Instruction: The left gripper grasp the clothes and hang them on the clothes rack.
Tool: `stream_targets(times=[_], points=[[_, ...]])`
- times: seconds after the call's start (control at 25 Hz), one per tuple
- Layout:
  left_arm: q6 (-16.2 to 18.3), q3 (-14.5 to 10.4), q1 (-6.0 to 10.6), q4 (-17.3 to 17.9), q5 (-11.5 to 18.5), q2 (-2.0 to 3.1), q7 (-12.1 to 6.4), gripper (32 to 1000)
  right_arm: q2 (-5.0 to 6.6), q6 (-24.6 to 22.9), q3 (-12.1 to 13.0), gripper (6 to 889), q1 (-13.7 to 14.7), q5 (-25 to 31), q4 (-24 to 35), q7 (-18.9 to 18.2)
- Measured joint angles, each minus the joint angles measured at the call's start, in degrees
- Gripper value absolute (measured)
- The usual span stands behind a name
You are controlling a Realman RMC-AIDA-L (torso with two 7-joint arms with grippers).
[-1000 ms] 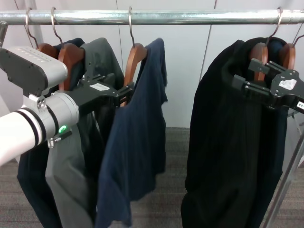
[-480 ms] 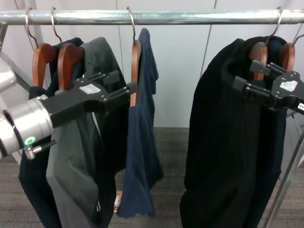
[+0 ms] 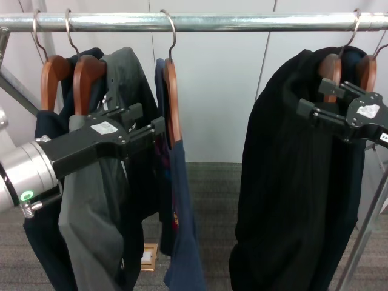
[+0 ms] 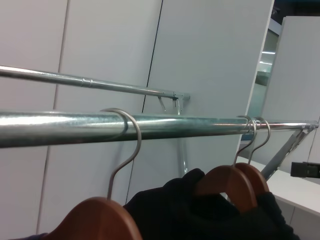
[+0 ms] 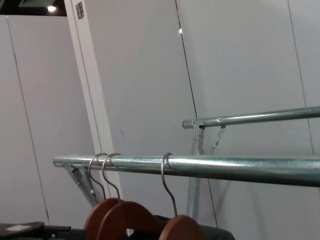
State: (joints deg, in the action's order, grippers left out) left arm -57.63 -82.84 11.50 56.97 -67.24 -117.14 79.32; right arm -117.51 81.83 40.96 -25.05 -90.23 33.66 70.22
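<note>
White wall panels back the clothes rack [image 3: 242,22]; clothes [image 3: 176,200] hang edge-on, left pincer [image 3: 148,128] parted beside them.

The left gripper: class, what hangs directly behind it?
Behind the left gripper hang a grey jacket and the navy T-shirt on its hanger. The arm covers the jacket's middle.

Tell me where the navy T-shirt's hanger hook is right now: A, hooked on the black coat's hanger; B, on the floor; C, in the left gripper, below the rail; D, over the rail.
D: the head view shows the hook looped over the rail, with the T-shirt hanging beneath and the left gripper beside it.
</note>
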Motion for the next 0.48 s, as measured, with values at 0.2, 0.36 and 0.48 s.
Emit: stream_targets(times=[0.2,0.36,0.48], points=[[-0.6,0.2,-0.23,0.1,0.0,0.02,-0.51,639,0.00,0.0,0.0,818,0.0,0.0,0.0,0.1],[-1.5,0.8,-0.25,0.1,0.0,-0.03,-0.58,639,0.00,0.0,0.0,818,0.0,0.0,0.0,0.2],[-3.6,2.3,-0.25,-0.2,0.0,-0.11,-0.69,639,0.00,0.0,0.0,818,0.0,0.0,0.0,0.2]])
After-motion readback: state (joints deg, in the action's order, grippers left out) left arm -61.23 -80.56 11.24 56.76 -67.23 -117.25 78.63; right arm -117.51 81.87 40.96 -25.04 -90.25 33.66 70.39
